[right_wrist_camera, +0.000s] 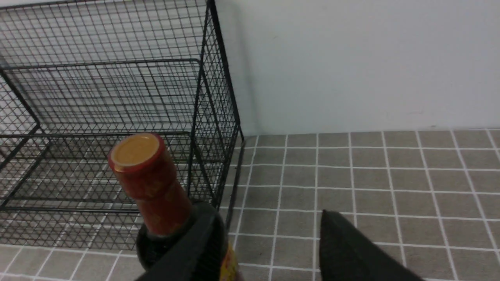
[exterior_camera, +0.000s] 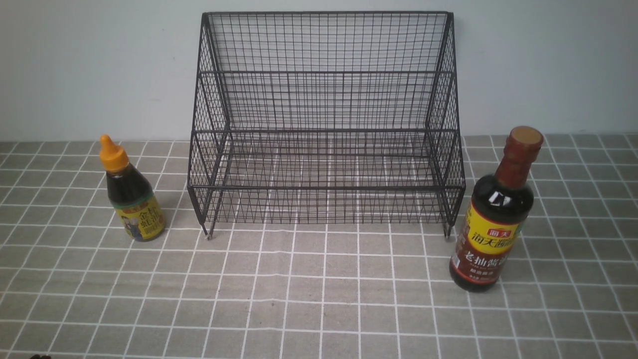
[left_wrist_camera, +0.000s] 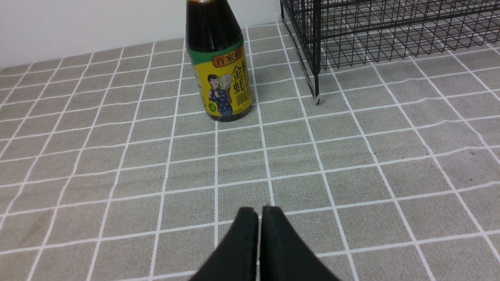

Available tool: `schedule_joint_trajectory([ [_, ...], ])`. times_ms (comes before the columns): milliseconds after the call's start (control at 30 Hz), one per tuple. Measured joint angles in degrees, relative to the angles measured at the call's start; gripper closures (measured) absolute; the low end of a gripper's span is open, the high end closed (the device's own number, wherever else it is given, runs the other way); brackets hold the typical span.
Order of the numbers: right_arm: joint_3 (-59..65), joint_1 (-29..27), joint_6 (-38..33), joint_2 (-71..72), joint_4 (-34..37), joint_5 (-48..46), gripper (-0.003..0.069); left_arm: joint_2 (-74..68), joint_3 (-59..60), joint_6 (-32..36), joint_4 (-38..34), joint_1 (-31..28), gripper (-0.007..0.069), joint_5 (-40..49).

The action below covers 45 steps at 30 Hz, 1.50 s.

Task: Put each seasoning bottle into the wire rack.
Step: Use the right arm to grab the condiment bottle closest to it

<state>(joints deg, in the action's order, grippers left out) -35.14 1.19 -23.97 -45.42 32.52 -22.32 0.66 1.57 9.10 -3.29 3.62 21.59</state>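
Observation:
The black wire rack (exterior_camera: 326,124) stands empty at the back middle, against the wall. The short bottle (exterior_camera: 128,192) with the orange nozzle cap stands upright to the rack's left. The tall bottle (exterior_camera: 496,214) with the brown-red neck wrap stands upright at the rack's right front corner. Neither gripper shows in the front view. In the left wrist view my left gripper (left_wrist_camera: 259,211) is shut and empty, well short of the short bottle (left_wrist_camera: 220,74). In the right wrist view my right gripper (right_wrist_camera: 269,228) is open and empty. The tall bottle (right_wrist_camera: 152,183) stands just outside one finger (right_wrist_camera: 203,244), which partly hides it.
A grey cloth with a white grid (exterior_camera: 324,299) covers the table. A pale wall (exterior_camera: 94,65) runs close behind the rack. The rack's foot (left_wrist_camera: 317,97) and side mesh (right_wrist_camera: 218,128) stand near each bottle.

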Motion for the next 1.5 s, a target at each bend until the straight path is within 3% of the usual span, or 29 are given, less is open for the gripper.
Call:
schedule_joint_trajectory([
  [67,-1.9,0.0,-7.0,-3.4,6.9,-2.3,0.0221,0.0,0.0,0.0,0.0,0.0,0.0631,0.0],
  [200,-3.0,0.0,-19.0,-6.9,16.6,-4.8,0.0143,0.0,0.0,0.0,0.0,0.0,0.0631,0.0],
  [500,-3.3,0.0,-50.0,-11.3,40.9,-7.2,0.0092,0.0,0.0,0.0,0.0,0.0,0.0631,0.0],
  [767,-3.4,0.0,-63.3,-16.6,51.3,-7.3,0.0092,0.0,0.0,0.0,0.0,0.0,0.0631,0.0],
  [1033,-3.4,0.0,-71.3,-20.6,59.1,-9.9,0.0092,0.0,0.0,0.0,0.0,0.0,0.0631,0.0],
  [1267,-3.4,0.0,-77.3,-23.2,64.8,-10.1,0.0092,0.0,0.0,0.0,0.0,0.0,0.0631,0.0],
  [1500,-3.5,0.0,-82.0,-28.3,65.4,-13.1,0.0093,0.0,0.0,0.0,0.0,0.0,0.0631,0.0],
])
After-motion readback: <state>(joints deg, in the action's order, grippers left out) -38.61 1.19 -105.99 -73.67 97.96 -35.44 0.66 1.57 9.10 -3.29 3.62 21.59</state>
